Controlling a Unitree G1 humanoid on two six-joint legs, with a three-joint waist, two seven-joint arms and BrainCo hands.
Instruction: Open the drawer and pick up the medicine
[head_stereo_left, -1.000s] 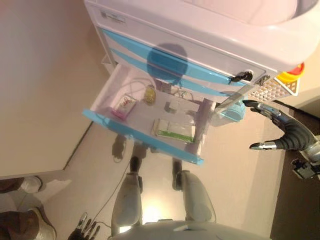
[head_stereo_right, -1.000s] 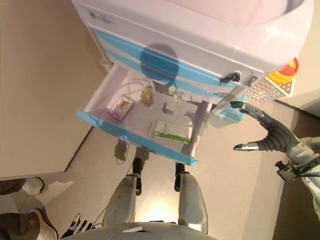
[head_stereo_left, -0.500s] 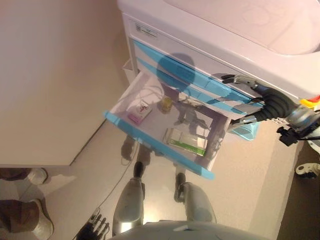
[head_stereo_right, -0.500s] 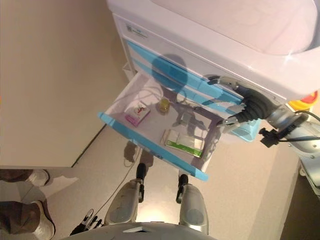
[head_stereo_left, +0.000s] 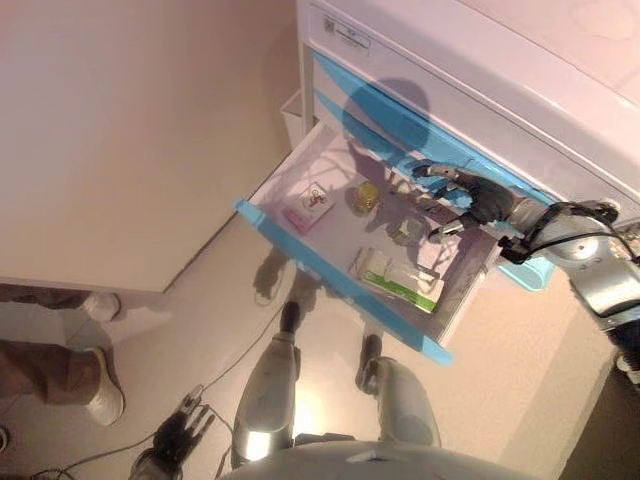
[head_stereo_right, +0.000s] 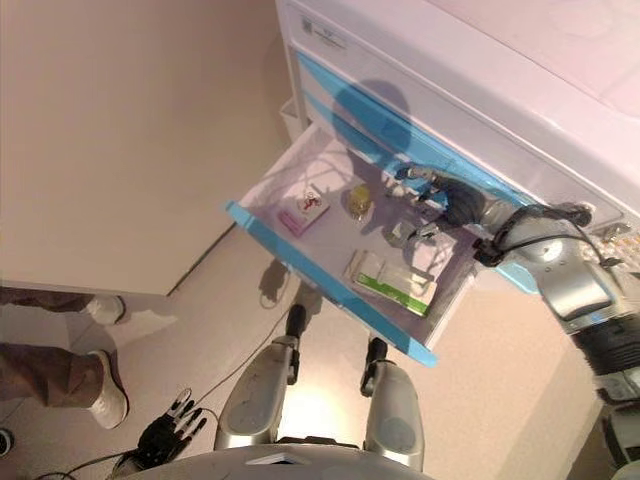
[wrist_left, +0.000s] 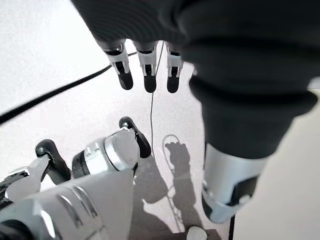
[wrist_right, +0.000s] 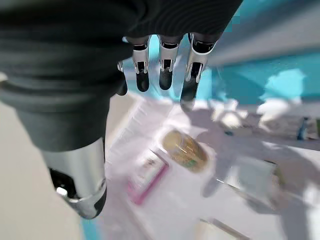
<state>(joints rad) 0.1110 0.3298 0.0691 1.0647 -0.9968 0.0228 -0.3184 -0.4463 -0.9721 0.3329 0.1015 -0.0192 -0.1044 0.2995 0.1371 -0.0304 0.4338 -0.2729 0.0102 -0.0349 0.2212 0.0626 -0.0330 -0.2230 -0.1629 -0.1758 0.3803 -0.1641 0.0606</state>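
the drawer of the white and blue cabinet stood pulled out, its blue front edge toward the robot. inside lay a pink and white box near the left end, a small yellow jar just beyond it toward the middle, a small pale box further right, and a green and white packet near the front right corner. the right hand hung over the back right part of the drawer, above the small pale box, fingers loosely spread with the thumb apart, holding nothing. the left hand hung low beside the robot over the floor, fingers relaxed and empty. a person's legs and shoe showed at the left edge
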